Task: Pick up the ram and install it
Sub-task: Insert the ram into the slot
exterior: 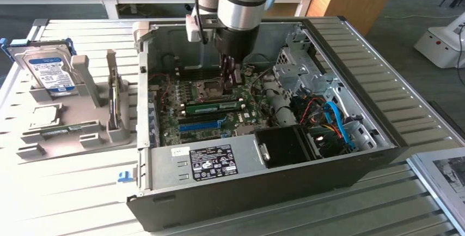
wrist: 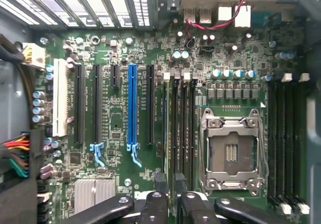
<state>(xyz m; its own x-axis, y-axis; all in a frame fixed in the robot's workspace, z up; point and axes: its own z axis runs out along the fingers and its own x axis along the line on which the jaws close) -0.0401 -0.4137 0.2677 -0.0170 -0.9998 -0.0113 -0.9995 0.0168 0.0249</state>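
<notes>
Install step, judged late: the ram (exterior: pixel 214 106) already stands on edge in a memory slot on the motherboard (exterior: pixel 171 121), just beside the empty CPU socket (exterior: pixel 210 90), between the socket and the blue slot (exterior: pixel 200 125). The gripper (wrist: pixel 174 200) hangs inside the PC case (exterior: pixel 378 138), right over that slot row, jaws part-way apart and holding nothing. Can't tell if the stick is fully seated or the latches are closed. Any further push needs even, straight-down pressure on the top edge, in line with the slot
</notes>
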